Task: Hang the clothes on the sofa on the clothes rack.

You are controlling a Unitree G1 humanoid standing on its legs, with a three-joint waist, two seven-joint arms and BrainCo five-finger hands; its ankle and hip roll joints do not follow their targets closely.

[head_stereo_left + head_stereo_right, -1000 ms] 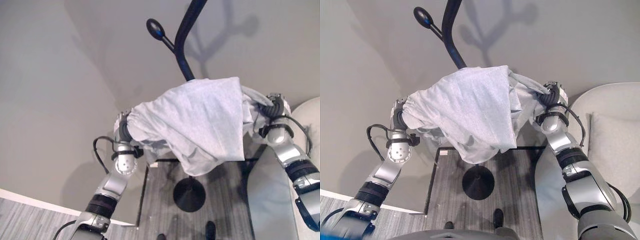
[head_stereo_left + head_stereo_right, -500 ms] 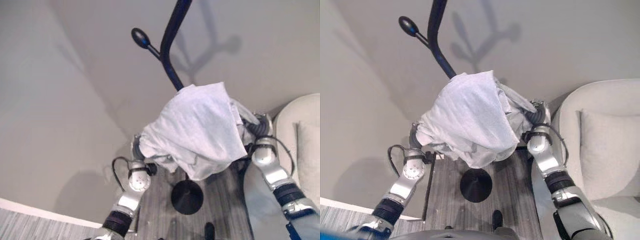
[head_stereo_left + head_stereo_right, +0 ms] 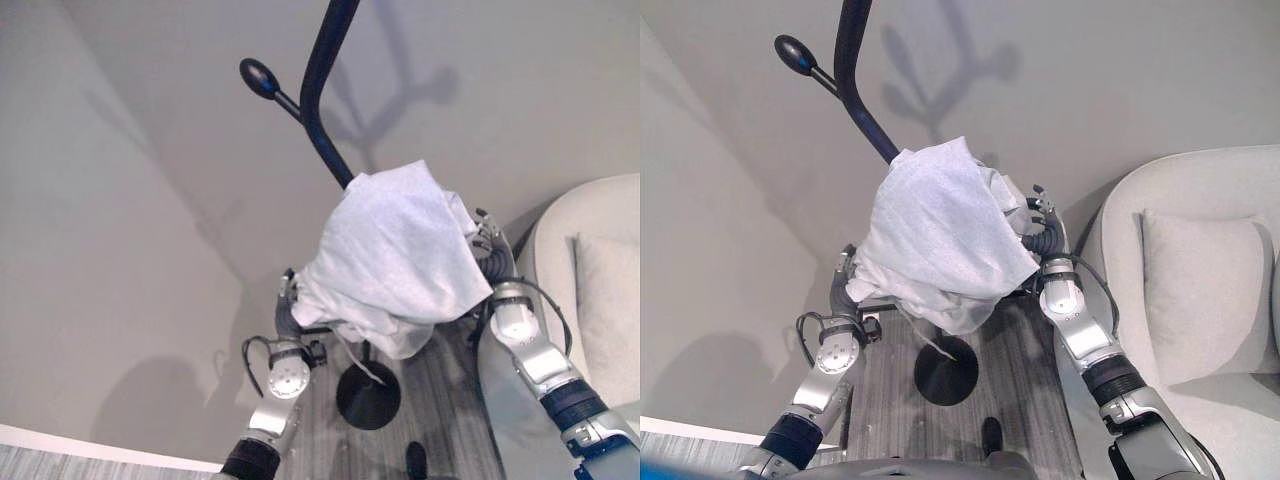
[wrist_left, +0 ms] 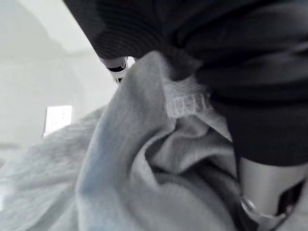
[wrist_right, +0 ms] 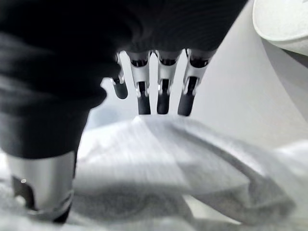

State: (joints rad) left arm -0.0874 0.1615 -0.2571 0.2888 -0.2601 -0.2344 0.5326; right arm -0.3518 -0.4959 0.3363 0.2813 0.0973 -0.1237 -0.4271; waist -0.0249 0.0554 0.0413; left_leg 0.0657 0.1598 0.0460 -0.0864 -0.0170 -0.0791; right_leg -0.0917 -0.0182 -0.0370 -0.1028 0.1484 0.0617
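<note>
**Both hands under the garment at the rack pole**

Left hand [image 4: 144, 33]: dark ribbed cover against the pale grey garment [image 3: 395, 265], a hemmed edge bunched under it. Fingers partly buried in the folds, but opening to release the fabric. Right hand [image 5: 159, 82]: fingers straight and side by side, dark tips just above a fold of the cloth, thumb apart and below; nothing pinched that I can see.

Garment is off the sofa [image 3: 1200, 300], raised between the two hands and draped as a rounded heap on the clothes rack [image 3: 320, 90]. Its highest fold sits at the black pole, partway up. Long axis runs hand to hand, left end lower, right end higher.

Key relation: the knobbed peg [image 3: 257, 76] branches off the pole well above the cloth and toward the robot's left. Judgement: cloth already hangs on the rack and the hands are letting go; left hand is on the peg's side but sits lower.

Materials: soft matte knit, stitched hem, loose folds. Rack smooth, black, curved, on a round base [image 3: 368, 395] on wood-grain floor [image 3: 890, 370].
</note>
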